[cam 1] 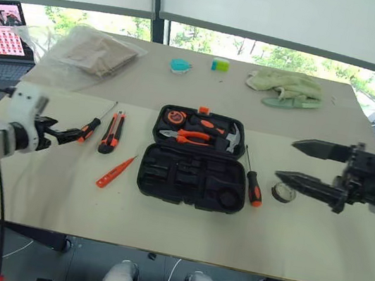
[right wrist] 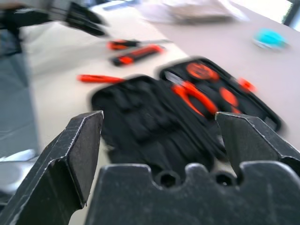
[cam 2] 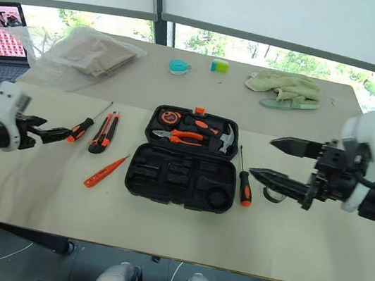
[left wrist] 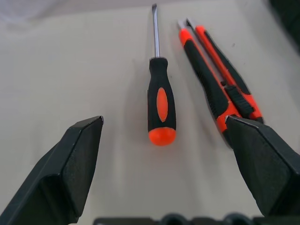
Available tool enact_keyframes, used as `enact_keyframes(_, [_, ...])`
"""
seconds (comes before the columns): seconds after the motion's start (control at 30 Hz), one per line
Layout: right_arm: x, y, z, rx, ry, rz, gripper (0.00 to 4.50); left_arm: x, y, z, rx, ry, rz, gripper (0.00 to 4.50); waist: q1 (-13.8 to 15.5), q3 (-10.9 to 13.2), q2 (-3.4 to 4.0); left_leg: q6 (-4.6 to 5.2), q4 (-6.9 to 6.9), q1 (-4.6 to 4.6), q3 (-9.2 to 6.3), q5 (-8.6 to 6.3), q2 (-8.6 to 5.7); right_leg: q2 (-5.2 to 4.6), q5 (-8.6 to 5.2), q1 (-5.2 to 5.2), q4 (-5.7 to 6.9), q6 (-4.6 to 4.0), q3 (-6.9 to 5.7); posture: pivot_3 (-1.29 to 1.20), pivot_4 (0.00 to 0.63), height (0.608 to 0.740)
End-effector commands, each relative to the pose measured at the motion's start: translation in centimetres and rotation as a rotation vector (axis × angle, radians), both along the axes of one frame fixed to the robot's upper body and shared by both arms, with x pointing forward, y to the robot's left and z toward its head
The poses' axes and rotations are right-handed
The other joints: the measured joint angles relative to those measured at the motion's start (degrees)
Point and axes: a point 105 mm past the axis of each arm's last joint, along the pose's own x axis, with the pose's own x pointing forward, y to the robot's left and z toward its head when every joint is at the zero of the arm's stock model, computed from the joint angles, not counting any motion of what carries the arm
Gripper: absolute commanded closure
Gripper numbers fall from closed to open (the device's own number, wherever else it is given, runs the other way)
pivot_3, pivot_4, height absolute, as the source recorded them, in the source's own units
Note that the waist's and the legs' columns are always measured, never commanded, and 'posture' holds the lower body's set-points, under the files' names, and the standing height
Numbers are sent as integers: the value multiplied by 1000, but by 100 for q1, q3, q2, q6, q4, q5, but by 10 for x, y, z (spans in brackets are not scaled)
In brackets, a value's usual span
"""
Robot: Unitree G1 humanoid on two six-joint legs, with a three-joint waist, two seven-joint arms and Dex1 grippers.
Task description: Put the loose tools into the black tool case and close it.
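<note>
— Beige tabletop [cam 1: 59,184], far left first: what's there?
— A laptop [cam 1: 0,36] at the left edge, then a clear plastic bag [cam 1: 87,53] of brownish material further back. Nearer, the left gripper [cam 1: 67,136] hangs low over the table with its two black fingers spread apart and nothing between them.
— What lies by it?
— Just beyond its tips is a screwdriver [left wrist: 161,101] with a black-and-orange handle, its shaft pointing away towards the far side. Close beside that on the right is the orange-and-black utility knife [cam 1: 112,132]. Nearer the front edge, a slim all-orange tester screwdriver [cam 1: 115,172] lies on a slant, between the knife and the case.
— And the case?
— The black tool case [cam 1: 192,177] sits open and flat in the middle of the table. Its far half holds a tape measure [cam 1: 174,117], orange-handled pliers [cam 1: 187,136] and a hammer [cam 1: 229,138]; the near half shows bare moulded slots.
— To the right of it?
— A second screwdriver [cam 1: 253,183] lies just beside the case's right wall, handle towards the front. Next to that is a black tape roll [cam 1: 282,192]. The right gripper [cam 1: 291,160] is held above the table near the roll, jaws wide apart, empty, pointing towards the case.
— Along the far edge?
— A small teal object [cam 1: 181,65], a little green-and-blue block [cam 1: 220,64], and pale green cloths [cam 1: 285,87].
</note>
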Motion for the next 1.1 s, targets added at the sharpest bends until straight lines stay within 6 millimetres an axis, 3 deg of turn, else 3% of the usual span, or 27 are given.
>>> enact_keyframes(0.03, [-6, 13, 13, 17, -62, 35, 51, 15, 7, -2, 41, 14, -7, 32, 1, 5, -9, 0, 0, 0, 0, 0, 0, 1, 0, 0, 0, 0, -1, 0, 150, 740])
enact_keyframes(0.37, [-17, 24, 12, 40, -64, 99, 51, 52, -8, -31, 99, 62, -94, 32, 128, 6, -12, 3, 48, -40, -23, -1, 0, -5, 1, 1, 5, 1, -42, 0, 150, 740])
enact_keyframes(0.4, [-17, 24, 11, 42, -63, 98, 0, 54, -10, -32, 96, 56, -95, 565, 143, 6, -12, 3, 54, -40, -27, -1, 1, -6, 2, 4, 6, 1, -46, 0, 150, 740])
enact_keyframes(0.67, [-20, 22, 3, 38, -62, 76, 0, 61, -9, -33, 84, 30, -84, 3401, 156, 6, -11, 6, 95, -63, -57, -2, 3, -6, 3, 7, 28, 2, -75, 0, 150, 740])
enact_keyframes(0.7, [-20, 21, 1, 33, -62, 64, 0, 63, -7, -28, 83, 13, -64, 3616, 155, 6, -11, 6, 97, -63, -59, -2, 2, -6, 3, 6, 35, 2, -75, 0, 150, 740])
enact_keyframes(0.77, [-19, 16, -2, 27, -63, 32, 0, 70, -1, -6, 76, -76, -21, 3617, 155, 6, -12, 6, 100, -63, -61, -2, 2, -6, 3, 4, 44, 2, -75, 0, 150, 740])
enact_keyframes(0.83, [-17, 8, -7, 18, -61, -13, 0, 79, -9, 33, 29, -226, -65, 3617, 153, 9, -17, 6, 102, -67, -69, -1, 2, -4, 3, 2, 47, 2, -78, 0, 150, 740])
enact_keyframes(0.87, [-17, 5, -9, 15, -56, -28, 0, 80, -20, 50, 10, -293, -130, 3617, 155, 13, -24, 6, 106, -75, -73, -1, 2, -3, 3, -2, 48, 3, -81, 0, 150, 740])
enact_keyframes(0.93, [-18, -1, -15, 12, -41, -56, 0, 74, -63, 82, 100, -417, -440, 3617, 170, 20, -35, 5, 117, -90, -83, -1, 2, -2, 3, -7, 50, 3, -90, 0, 150, 740])
enact_keyframes(1.1, [-20, -8, -23, 4, -22, -98, 0, 58, -121, 94, 136, -448, -810, 3617, 211, 19, -33, 8, 130, -99, -88, -3, -8, -9, 4, 1, 44, 7, -96, 0, 150, 740])
